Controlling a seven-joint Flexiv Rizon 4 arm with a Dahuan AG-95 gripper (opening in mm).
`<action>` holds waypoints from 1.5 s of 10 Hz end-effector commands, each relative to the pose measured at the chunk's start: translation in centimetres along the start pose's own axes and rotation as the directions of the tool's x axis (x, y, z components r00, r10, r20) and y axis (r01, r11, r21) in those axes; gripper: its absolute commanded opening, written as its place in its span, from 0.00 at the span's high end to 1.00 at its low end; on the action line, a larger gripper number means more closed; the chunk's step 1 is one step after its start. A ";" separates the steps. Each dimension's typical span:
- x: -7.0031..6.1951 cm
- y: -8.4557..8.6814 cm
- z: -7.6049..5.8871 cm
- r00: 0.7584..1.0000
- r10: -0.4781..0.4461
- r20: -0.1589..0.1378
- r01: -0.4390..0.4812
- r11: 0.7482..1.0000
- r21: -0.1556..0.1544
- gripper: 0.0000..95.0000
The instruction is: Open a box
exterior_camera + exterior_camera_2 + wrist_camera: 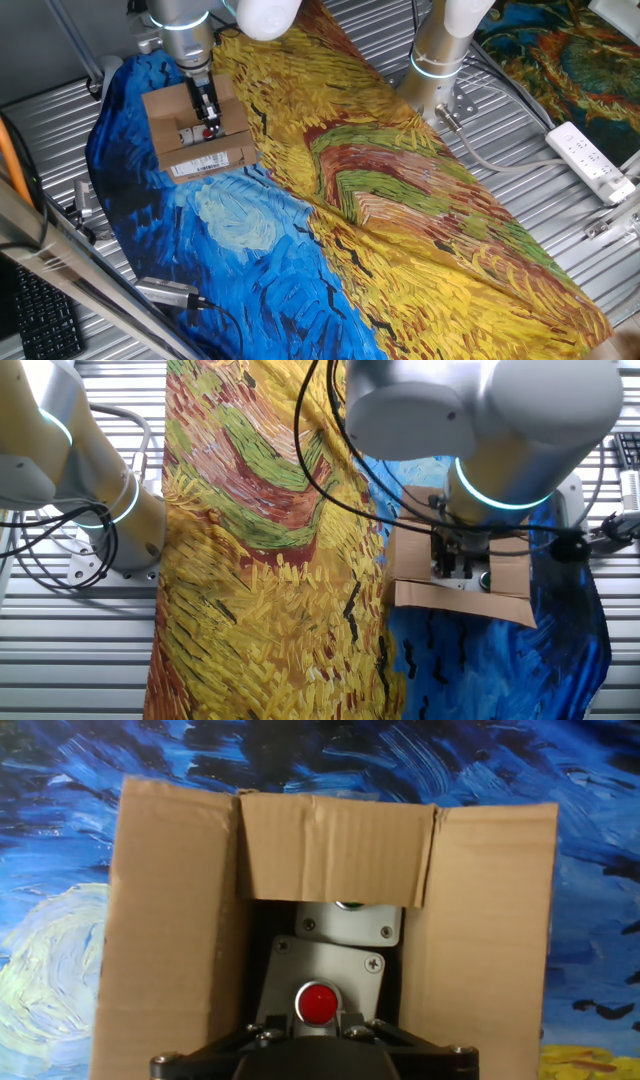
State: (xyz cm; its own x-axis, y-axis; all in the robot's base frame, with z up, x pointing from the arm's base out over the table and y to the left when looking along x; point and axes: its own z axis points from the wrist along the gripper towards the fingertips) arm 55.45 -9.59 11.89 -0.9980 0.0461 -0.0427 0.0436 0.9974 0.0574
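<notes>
A small brown box (180,920) of matt corrugated cardboard is showing creased, rough-edged flaps and a smooth white paper barcode label (212,161). Inside it, a grey panel (325,960) of dull metal is carrying a glossy red button (316,1004). A soft printed cloth (420,250) in blue and yellow is lying wrinkled over the ribbed, shiny metal table (40,120). The robot arm's white shell (480,410) is looking smooth and glossy.

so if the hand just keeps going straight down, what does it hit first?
Probably the grey device with the red button inside the box. The hand points straight into the opening between the flaps, though the depth left is unclear.
</notes>
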 end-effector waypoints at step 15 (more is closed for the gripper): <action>2.4 1.1 -3.3 0.998 0.029 -0.058 -0.031 0.999 -0.033 0.80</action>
State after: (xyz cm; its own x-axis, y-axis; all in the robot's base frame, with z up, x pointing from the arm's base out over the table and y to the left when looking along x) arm 53.02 -8.60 15.07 -0.9973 0.0714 0.0167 0.0726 0.9930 0.0929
